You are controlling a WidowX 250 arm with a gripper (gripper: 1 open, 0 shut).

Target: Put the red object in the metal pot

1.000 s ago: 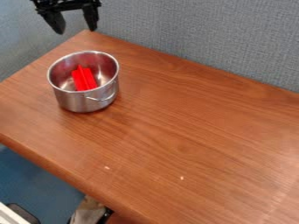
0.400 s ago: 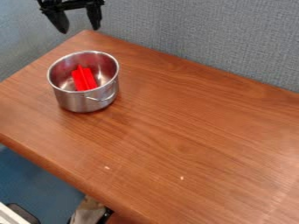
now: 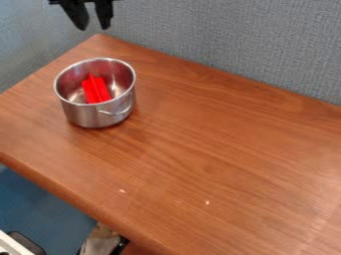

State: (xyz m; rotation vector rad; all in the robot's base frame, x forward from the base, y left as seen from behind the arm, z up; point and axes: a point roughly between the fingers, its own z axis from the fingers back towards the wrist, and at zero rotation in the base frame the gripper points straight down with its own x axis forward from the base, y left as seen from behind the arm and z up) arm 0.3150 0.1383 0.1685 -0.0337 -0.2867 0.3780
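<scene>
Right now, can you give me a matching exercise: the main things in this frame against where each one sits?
Things:
1. bright red ridged plastic stick
2. shiny round steel pot
3. black gripper
4. brown wooden table

Places:
A. at the top edge of the frame, above the table's far corner
B. lying inside the pot
C. under the pot
D. standing near the table's far left corner

Pairs: 1-B, 2-D, 3-A, 4-C

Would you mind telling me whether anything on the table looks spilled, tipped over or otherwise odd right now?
Nothing stands out. The metal pot sits upright on the wooden table, and the red object lies inside it. The hand is above the table's far corner, clear of the pot.
</scene>
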